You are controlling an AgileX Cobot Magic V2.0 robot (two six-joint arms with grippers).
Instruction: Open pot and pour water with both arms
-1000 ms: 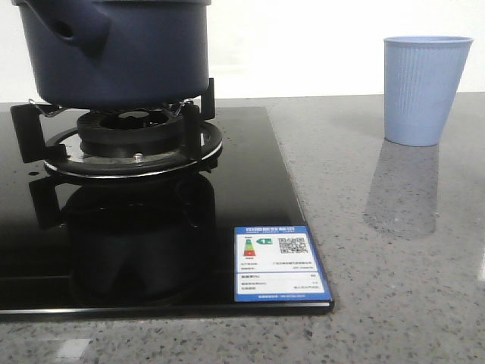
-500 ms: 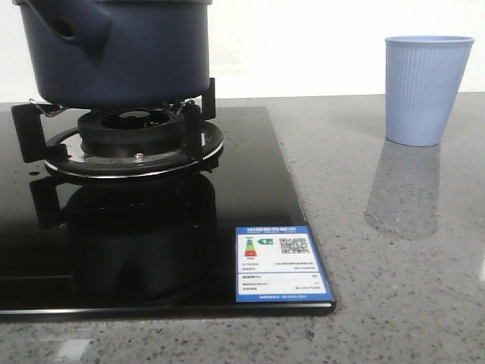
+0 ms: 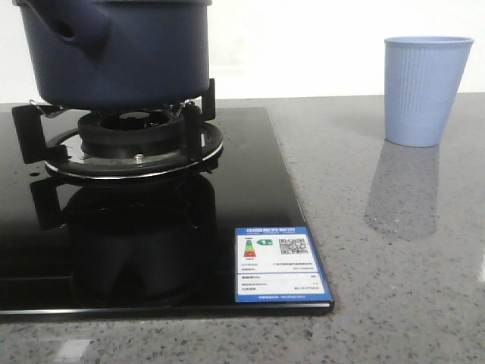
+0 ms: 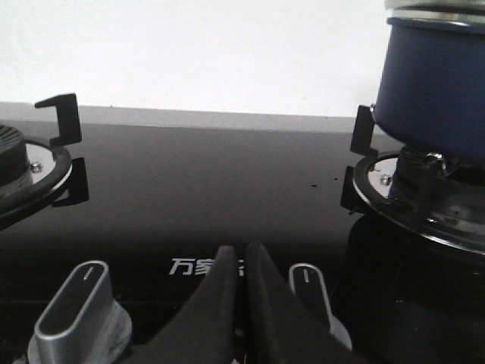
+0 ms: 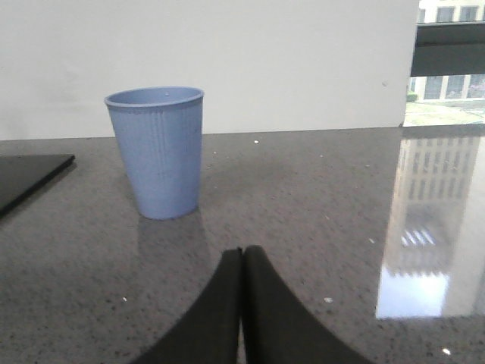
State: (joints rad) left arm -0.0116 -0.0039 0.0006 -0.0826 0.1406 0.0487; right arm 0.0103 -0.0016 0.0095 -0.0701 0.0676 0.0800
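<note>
Front view shows the large round dark navy-blue matte pot [image 3: 114, 49] seated on the black burner grate [image 3: 125, 136] of the glossy black glass hob [image 3: 250, 197], its stubby hollow side handle facing the camera; no arm appears there. Only the left wrist view shows the left gripper [image 4: 241, 262], fingers pressed together holding nothing, silver control knobs [image 4: 79, 311] just beside it and the pot well ahead to one side. The right wrist view shows the right gripper [image 5: 242, 265], likewise closed and empty, low over the grey speckled stone counter [image 5: 318, 227], the light blue ribbed cup [image 5: 159, 152] upright ahead.
</note>
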